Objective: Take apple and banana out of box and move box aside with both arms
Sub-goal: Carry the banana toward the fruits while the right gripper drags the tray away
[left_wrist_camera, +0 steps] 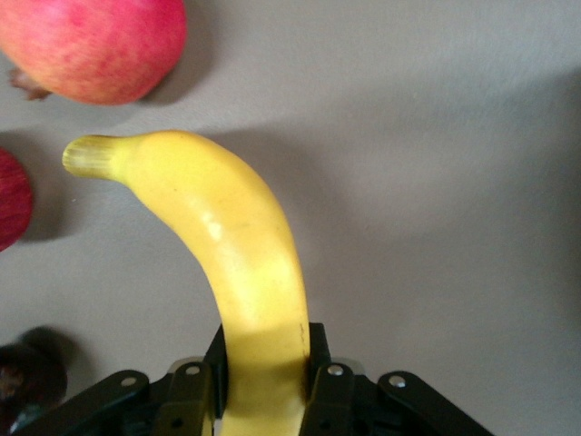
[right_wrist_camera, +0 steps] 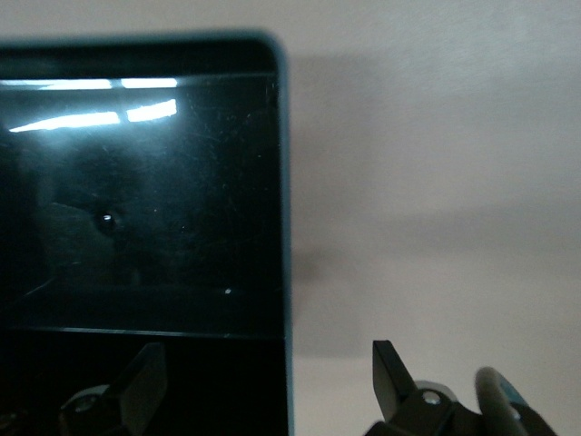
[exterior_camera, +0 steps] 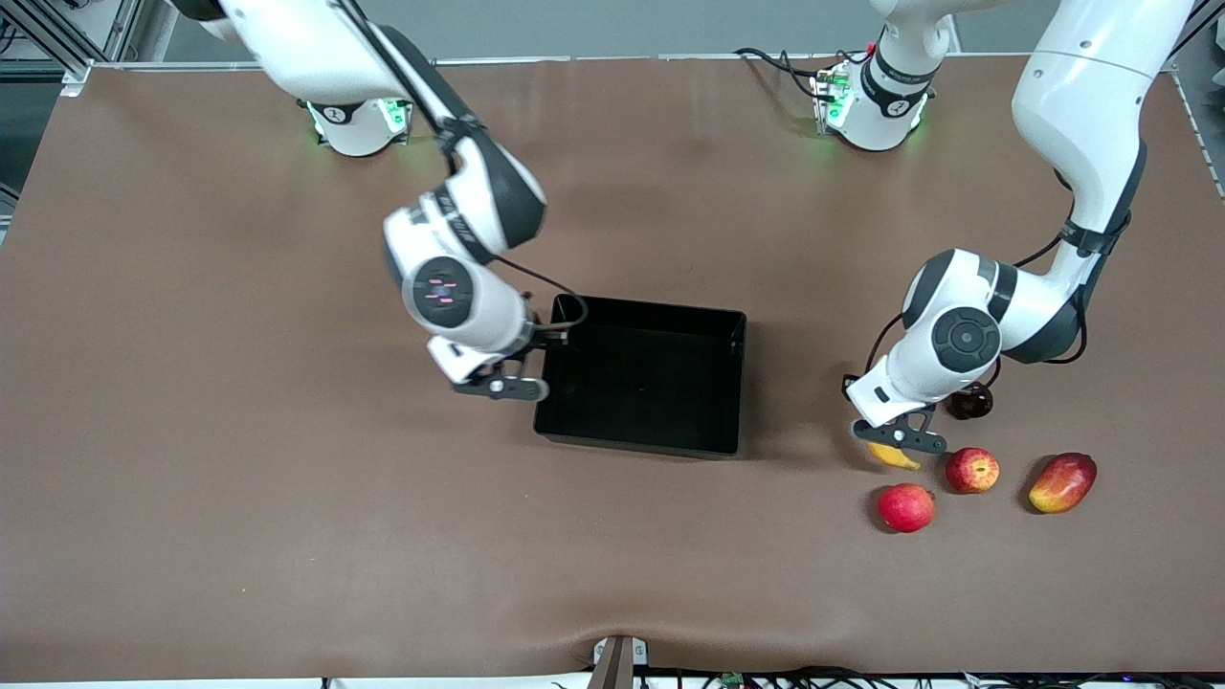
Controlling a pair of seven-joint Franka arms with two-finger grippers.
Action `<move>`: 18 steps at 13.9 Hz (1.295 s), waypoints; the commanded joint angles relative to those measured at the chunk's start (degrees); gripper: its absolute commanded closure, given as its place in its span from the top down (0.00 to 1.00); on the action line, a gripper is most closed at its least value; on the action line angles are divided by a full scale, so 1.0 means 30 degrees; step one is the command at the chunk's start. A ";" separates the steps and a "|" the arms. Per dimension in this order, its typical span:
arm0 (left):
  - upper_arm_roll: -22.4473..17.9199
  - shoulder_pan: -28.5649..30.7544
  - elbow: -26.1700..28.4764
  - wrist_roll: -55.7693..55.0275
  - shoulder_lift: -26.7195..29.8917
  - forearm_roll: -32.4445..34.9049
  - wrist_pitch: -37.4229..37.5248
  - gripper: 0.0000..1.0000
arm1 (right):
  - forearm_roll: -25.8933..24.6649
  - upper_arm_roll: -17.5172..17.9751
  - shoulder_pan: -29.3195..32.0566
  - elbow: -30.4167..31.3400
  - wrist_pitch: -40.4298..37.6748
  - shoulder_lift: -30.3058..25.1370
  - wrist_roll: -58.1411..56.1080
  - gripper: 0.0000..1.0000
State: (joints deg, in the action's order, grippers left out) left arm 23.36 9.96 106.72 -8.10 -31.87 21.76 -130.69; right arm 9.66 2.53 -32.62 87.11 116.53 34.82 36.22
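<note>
Matte brown table (exterior_camera: 239,431): glossy box (exterior_camera: 643,435), curved banana (left_wrist_camera: 245,263).

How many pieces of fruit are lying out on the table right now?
5, all toward the left arm's end: a banana held in the left gripper, an apple beside it, a pinkish-red fruit nearest the camera, a mango, and a dark fruit half hidden under the arm.

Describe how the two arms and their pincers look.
Both arms are glossy white with black joint bands and thin black cables along them. Each wrist has a round dark cap; the right arm's shows pink marks. Bases glow green. The left pincer and the right pincer are black with small silver screws.
</note>
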 commanded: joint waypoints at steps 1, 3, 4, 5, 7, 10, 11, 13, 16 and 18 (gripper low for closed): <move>0.0154 0.0284 0.0519 0.1348 0.0134 0.0481 -0.0295 0.00 | -0.1663 -0.0286 -0.0466 -0.0092 0.1404 0.1307 0.0612 1.00; 0.0125 0.0488 0.0697 0.2634 0.0194 0.0511 -0.0295 0.00 | -0.2399 -0.0257 -0.0843 0.1162 0.3127 0.1400 0.0641 0.57; 0.0153 0.0925 0.0697 0.3251 0.0136 0.0569 -0.0295 0.00 | -0.2372 -0.0257 -0.1020 0.1489 0.3834 0.1400 0.0700 0.17; 0.0154 0.1132 0.0813 0.3605 0.0135 0.0569 -0.0324 0.00 | -0.2372 -0.0256 -0.0906 0.1492 0.3870 0.1400 0.0816 0.00; 0.0125 0.1192 0.1077 0.3667 0.0164 0.0569 -0.0469 0.00 | -0.2372 -0.0256 -0.0731 0.1492 0.3724 0.1312 0.0643 0.00; 0.0153 0.1600 0.1253 0.3871 0.0106 0.1006 -0.0732 0.00 | -0.2372 -0.0256 -0.0378 0.1434 0.3724 0.1079 0.0466 0.00; 0.0154 0.1690 0.1312 0.4133 0.0106 0.1038 -0.0792 0.00 | -0.2372 -0.0256 -0.0349 0.1404 0.3695 0.1019 0.0437 0.00; 0.0154 0.2039 0.1342 0.4923 0.0135 0.1038 -0.0793 0.00 | -0.2372 -0.0256 0.0118 0.1287 0.2764 0.0641 0.0408 0.00; 0.0154 0.2335 0.1546 0.5249 0.0135 0.1038 -0.0822 0.00 | -0.2168 -0.0227 0.0937 0.1229 0.0946 -0.0646 0.0494 0.00; 0.0154 0.2336 0.1664 0.5220 0.0135 0.1038 -0.0851 0.00 | -0.2167 -0.0227 0.1756 0.1111 -0.0690 -0.1788 0.0466 0.00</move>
State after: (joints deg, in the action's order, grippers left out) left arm 23.31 16.54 110.19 7.44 -32.56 23.63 -132.34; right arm 3.70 0.95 -30.26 89.55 118.59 34.51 37.44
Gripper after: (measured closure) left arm 0.648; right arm 0.960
